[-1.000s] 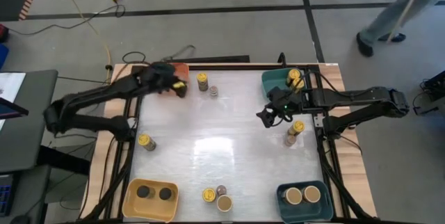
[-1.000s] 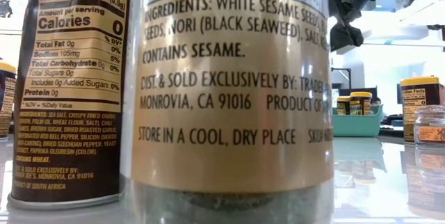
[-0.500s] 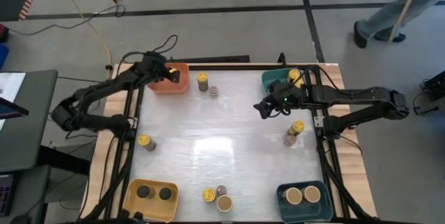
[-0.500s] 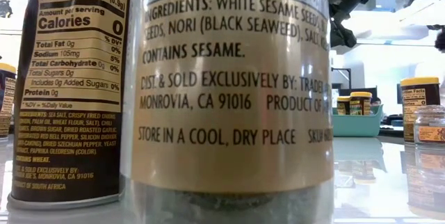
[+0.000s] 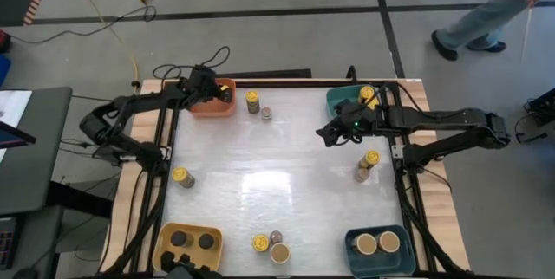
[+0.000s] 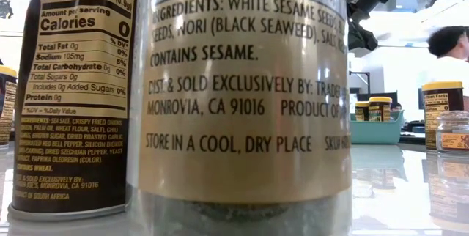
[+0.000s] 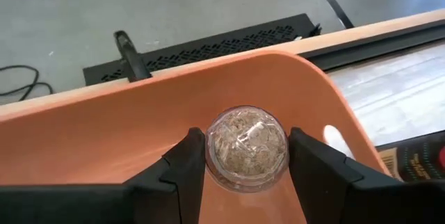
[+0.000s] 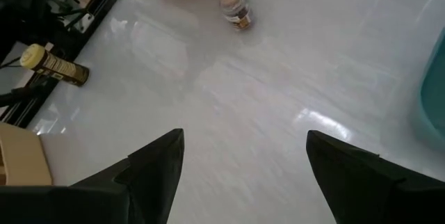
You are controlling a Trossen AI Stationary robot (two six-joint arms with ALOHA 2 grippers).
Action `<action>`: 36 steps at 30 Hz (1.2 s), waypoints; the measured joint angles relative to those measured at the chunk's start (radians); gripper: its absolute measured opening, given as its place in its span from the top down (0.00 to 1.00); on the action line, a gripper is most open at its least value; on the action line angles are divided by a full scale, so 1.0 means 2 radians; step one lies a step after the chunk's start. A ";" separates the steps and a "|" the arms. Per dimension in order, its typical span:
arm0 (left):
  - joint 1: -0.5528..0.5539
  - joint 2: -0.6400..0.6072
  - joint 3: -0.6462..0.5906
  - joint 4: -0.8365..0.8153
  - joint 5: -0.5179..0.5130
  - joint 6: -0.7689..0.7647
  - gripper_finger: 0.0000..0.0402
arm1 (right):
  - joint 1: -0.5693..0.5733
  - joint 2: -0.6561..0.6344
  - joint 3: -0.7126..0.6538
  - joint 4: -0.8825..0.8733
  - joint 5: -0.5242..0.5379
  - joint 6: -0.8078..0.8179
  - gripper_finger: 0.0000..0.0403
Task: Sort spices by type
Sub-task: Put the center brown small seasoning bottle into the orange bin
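Orange bin (image 7: 125,123) holding a clear jar (image 7: 247,147) of tan flakes, black gripper fingers (image 7: 182,165), pale whitish tabletop (image 5: 277,171), yellow bin (image 5: 166,237), 2 teal bins (image 5: 340,100), yellow-lidded dark jar (image 5: 180,176), gold-labelled jar (image 6: 245,97) with black print
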 joint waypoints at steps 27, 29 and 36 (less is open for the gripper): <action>0.000 0.000 0.000 -0.029 -0.020 -0.019 0.57 | 0.000 0.000 0.000 0.000 0.001 0.001 0.18; 0.000 0.000 0.000 -0.036 -0.020 -0.018 0.57 | 0.000 0.000 0.000 0.000 0.001 0.001 0.18; 0.000 -0.001 0.000 -0.035 -0.020 -0.032 0.54 | 0.000 0.000 0.000 0.000 0.001 0.001 0.18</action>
